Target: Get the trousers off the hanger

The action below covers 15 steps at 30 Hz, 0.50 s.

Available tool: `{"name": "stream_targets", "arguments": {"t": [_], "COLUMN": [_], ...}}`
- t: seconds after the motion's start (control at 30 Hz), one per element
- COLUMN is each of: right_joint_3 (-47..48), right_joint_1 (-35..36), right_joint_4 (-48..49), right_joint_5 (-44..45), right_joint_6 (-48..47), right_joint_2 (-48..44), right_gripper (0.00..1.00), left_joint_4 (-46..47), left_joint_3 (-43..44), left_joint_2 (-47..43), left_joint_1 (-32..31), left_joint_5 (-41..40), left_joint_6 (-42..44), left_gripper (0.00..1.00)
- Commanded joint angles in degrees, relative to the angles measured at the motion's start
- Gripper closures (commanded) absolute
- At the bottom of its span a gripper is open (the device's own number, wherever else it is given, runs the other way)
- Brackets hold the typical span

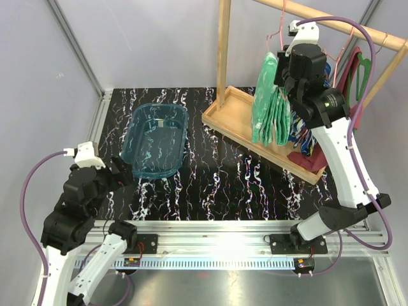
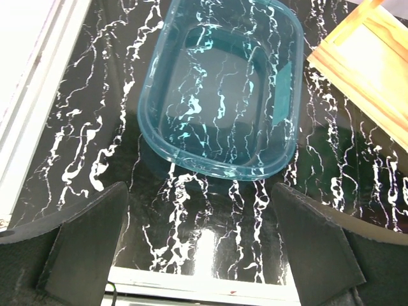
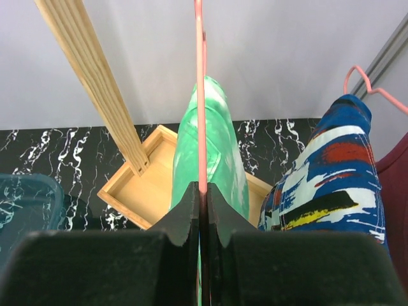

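Right gripper (image 3: 201, 191) is pressed together on the thin wire of a pink hanger (image 3: 199, 76), which runs straight up between the fingers. It is raised at the rack, just under the wooden rail (image 1: 331, 22).

Green trousers (image 3: 213, 140) hang from that hanger directly behind the gripper. They are soft cloth, mottled green and white, draped in long vertical folds with the lower edge down near the wooden base tray (image 1: 236, 111).

Blue trousers (image 3: 338, 172) hang just beside them, to the right in the right wrist view, on a second pink hanger (image 3: 366, 86). The cloth is blue with red, white, yellow and black patches. Whether the two garments touch can't be told.

A maroon tank top (image 3: 395, 191) hangs at the far right end of the rail, next to the blue pair.

Left gripper (image 2: 199, 191) has its fingers spread wide and holds nothing. It sits well above the tabletop (image 1: 217, 178) at the near left, well apart from the rack, and faces a clear teal plastic bin (image 2: 159, 115).

Tabletop is black marble pattern with white veins.

Counts:
- 2 trousers
- 2 pink hangers in the right wrist view
- 1 tank top
- 1 wooden rack, made of rail, upright post (image 1: 223, 51) and base tray
- 1 bin
- 2 arms

Both trousers are on hangers, none in the bin.
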Motion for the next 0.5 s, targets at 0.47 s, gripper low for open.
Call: {"name": "stream_targets", "arguments": {"t": [0.47], "right_joint_3": [-0.6], "right_joint_1": [-0.5], "right_joint_4": [23.5], "right_joint_5": [-0.6], "right_joint_6": [-4.7], "right_joint_2": [-6.9], "right_gripper": [1.0], "left_joint_4": [5.7], "left_joint_3": [0.7], "left_joint_2": [2.1], "left_joint_1": [-0.2], "left_joint_5": [4.6], "left_joint_6": [-0.6], "left_gripper": [0.01]}}
